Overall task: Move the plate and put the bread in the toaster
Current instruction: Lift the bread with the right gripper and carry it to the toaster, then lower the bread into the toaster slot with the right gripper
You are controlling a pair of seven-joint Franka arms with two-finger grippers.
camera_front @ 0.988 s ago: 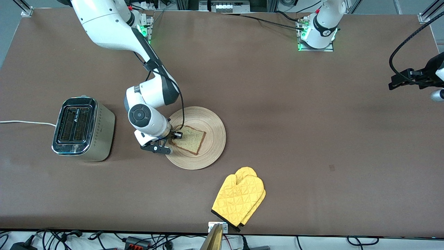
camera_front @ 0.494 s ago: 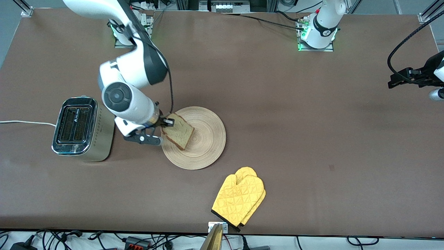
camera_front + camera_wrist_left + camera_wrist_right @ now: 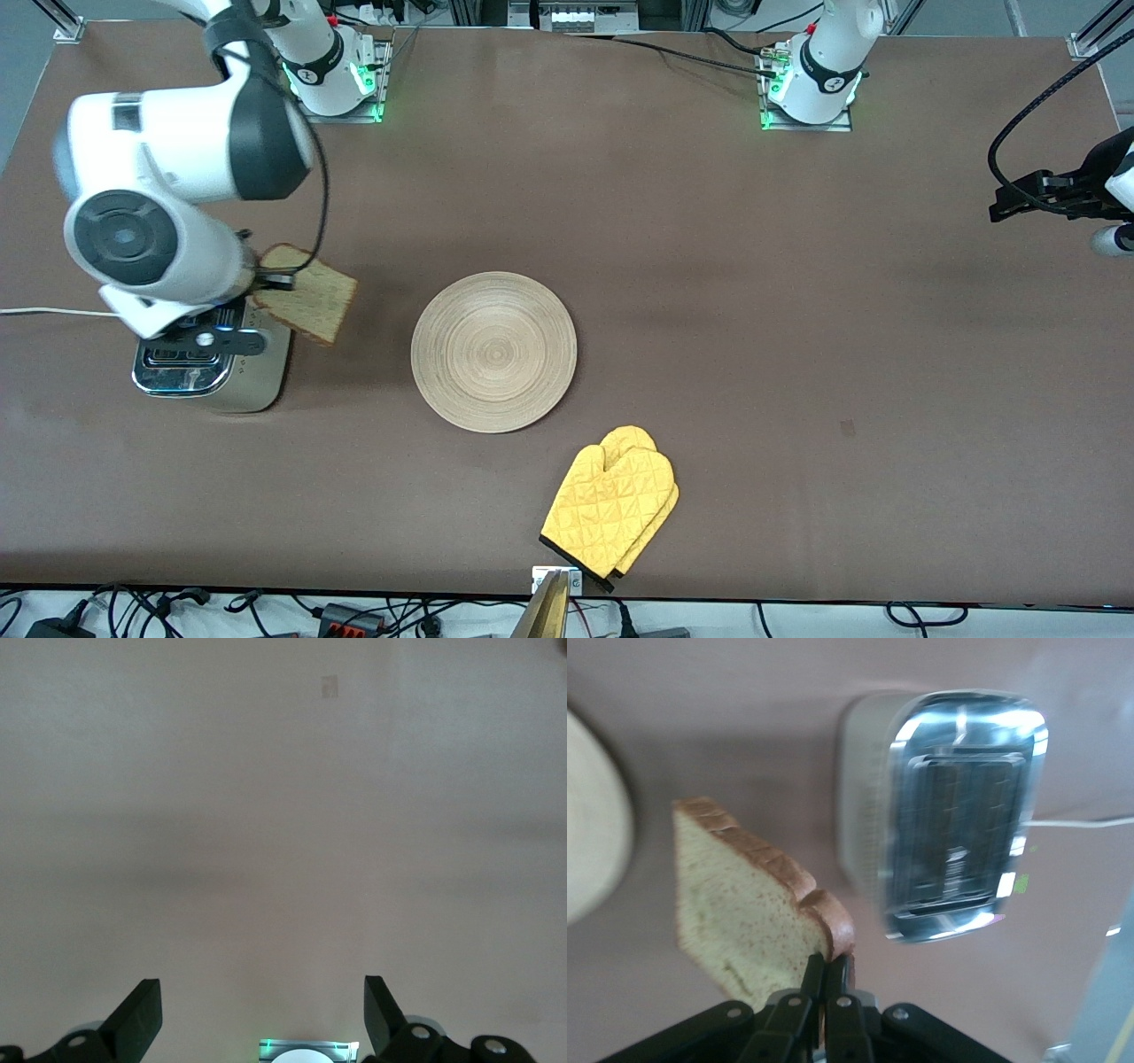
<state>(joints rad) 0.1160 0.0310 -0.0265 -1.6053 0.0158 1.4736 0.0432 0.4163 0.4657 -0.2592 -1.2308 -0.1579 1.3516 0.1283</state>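
My right gripper (image 3: 268, 282) is shut on one edge of the bread (image 3: 308, 303), a tan slice with a brown crust. The slice hangs tilted in the air, over the plate-side edge of the toaster (image 3: 213, 377). The right arm covers much of the toaster in the front view. In the right wrist view the right gripper (image 3: 828, 967) pinches the crust of the bread (image 3: 740, 908), beside the chrome-topped toaster (image 3: 957, 811) with its two dark slots. The wooden plate (image 3: 493, 351) lies bare at mid-table. My left gripper (image 3: 1028, 198) waits open at the left arm's end, and the left gripper (image 3: 261, 1012) shows only bare tabletop between its fingers.
A yellow oven mitt (image 3: 611, 509) lies near the table's front edge, nearer to the camera than the plate. The toaster's white cord (image 3: 53, 311) runs off toward the right arm's end of the table. The plate's rim (image 3: 594, 828) shows at the edge of the right wrist view.
The right arm has lifted the bread off the plate and carried it up and over toward the toaster. The plate stays in place, now bare. The left arm has not moved.
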